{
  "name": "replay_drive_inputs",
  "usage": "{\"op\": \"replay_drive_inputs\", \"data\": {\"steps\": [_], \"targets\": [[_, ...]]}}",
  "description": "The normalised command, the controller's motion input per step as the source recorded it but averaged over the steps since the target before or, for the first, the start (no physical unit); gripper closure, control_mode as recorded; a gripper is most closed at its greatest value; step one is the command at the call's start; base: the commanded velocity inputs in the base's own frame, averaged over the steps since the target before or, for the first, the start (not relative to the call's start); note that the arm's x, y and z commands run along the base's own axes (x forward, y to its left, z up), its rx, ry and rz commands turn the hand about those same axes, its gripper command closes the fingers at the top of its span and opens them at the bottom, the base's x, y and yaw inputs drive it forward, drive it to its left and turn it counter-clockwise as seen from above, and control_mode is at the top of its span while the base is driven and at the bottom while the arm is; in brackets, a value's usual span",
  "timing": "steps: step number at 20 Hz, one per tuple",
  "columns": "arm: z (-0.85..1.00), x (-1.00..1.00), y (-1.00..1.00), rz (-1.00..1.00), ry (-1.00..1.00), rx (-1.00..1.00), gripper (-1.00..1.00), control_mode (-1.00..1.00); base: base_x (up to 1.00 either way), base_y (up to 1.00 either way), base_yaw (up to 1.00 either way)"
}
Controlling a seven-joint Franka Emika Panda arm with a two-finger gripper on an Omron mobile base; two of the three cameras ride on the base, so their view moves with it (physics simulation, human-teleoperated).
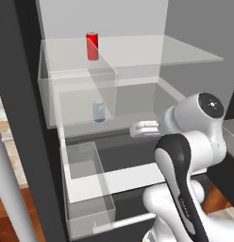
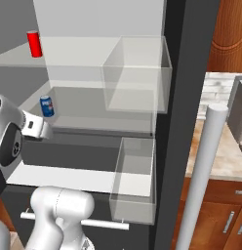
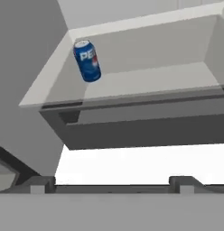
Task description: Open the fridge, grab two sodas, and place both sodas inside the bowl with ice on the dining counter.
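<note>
1. The white robot arm's two-finger gripper (image 3: pixel 112 182) hangs wide open and empty before the open tall dark grey fridge (image 2: pixel 184 73), its dark finger tips rising at the bottom of the hand view, aimed at the lower shelf.

2. The blue cylindrical soda can (image 3: pixel 87 60) stands upright on the clear glass lower shelf (image 3: pixel 145 81), toward its side wall and well apart from the gripper; it appears tilted in the hand view because the camera is rolled.

3. The red cylindrical soda can (image 1: pixel 92 46) stands upright on the clear glass upper shelf (image 1: pixel 185 52), about midway from back to front, above and well apart from the blue one.

4. Risk, as a judgement: the blue can sits near the shelf's side wall, so an approach off its centre could put one finger against the wall or nudge the can over instead of straddling it.

5. A second risk: the clear plastic door bins (image 1: pixel 86 189) and the shelf's front lip lie close to the arm's path, and a low or wide reach could clip them.

6. The smooth, round, light cans would likely roll if toppled and slip if gripped too near the rim.
</note>
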Motion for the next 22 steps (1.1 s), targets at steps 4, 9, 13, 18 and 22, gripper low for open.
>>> {"op": "replay_drive_inputs", "data": {"steps": [4, 9, 13, 18, 22], "targets": [[-0.3, 0.47, 0.07, 0.27, -0.42, -0.05, -1.0, -1.0, 0.0, 0.0, 0.0], [-0.11, 0.63, 0.1, 0.1, -0.26, 0.0, -1.0, -1.0, 0.0, 0.0, 0.0], [-0.01, 0.5, 0.31, 0.01, -0.22, 0.0, -1.0, -1.0, 0.0, 0.0, 0.0], [0.0, 0.51, 0.33, 0.0, -0.15, 0.0, -1.0, -1.0, 0.0, 0.0, 0.0], [0.0, 0.48, 0.21, 0.0, -0.08, 0.0, -1.0, -1.0, 0.0, 0.0, 0.0]]}}
